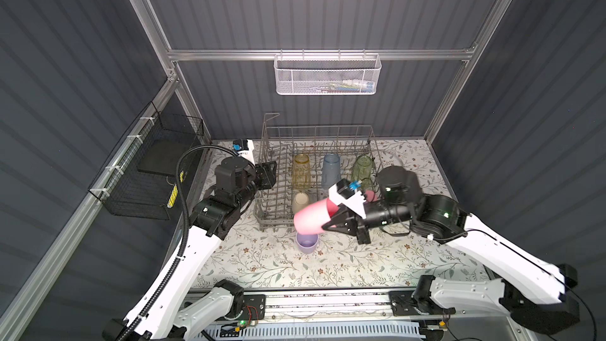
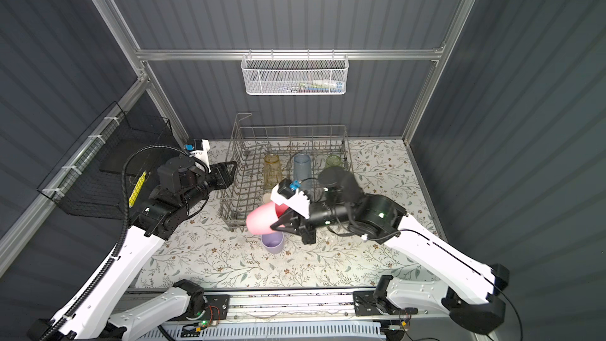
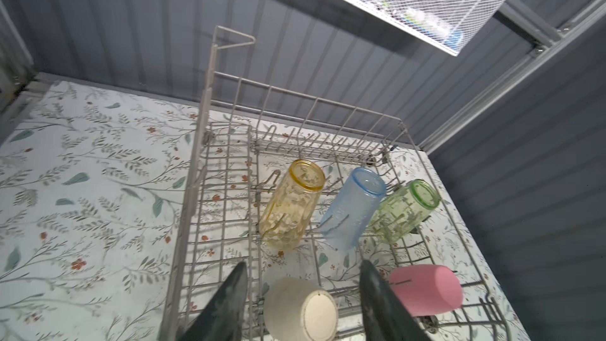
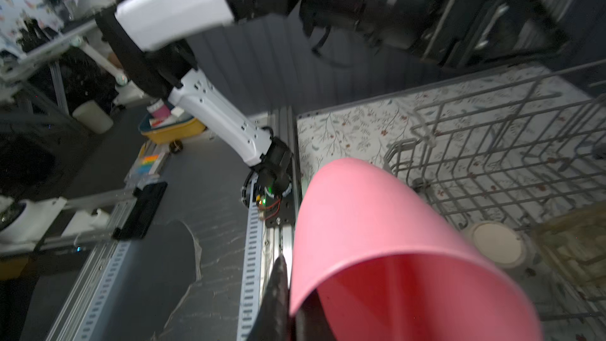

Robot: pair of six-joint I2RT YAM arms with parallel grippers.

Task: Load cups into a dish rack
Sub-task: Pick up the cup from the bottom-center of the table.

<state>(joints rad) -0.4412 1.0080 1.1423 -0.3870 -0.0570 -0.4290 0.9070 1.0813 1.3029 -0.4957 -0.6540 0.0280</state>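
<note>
My right gripper [image 1: 328, 224] [image 4: 288, 277] is shut on the rim of a pink cup [image 1: 311, 219] [image 4: 377, 224]. It holds that cup on its side in front of the grey dish rack [image 1: 272, 221], just above a lilac cup [image 1: 307, 243] standing on the table. In the rack, amber [image 3: 292, 205], blue [image 3: 351, 208] and green [image 3: 405, 211] cups sit mouth-down in the back row. A beige cup [image 3: 300, 310] and a second pink cup [image 3: 426, 290] sit nearer the front. My left gripper [image 1: 270, 172] [image 3: 304, 263] hangs open at the rack's left side, holding nothing.
A white mesh basket [image 1: 328, 75] hangs on the back wall above the rack. A black wire basket [image 1: 147, 172] is fixed to the left wall beside my left arm. Floral table surface [image 1: 360, 264] stretches in front of the rack.
</note>
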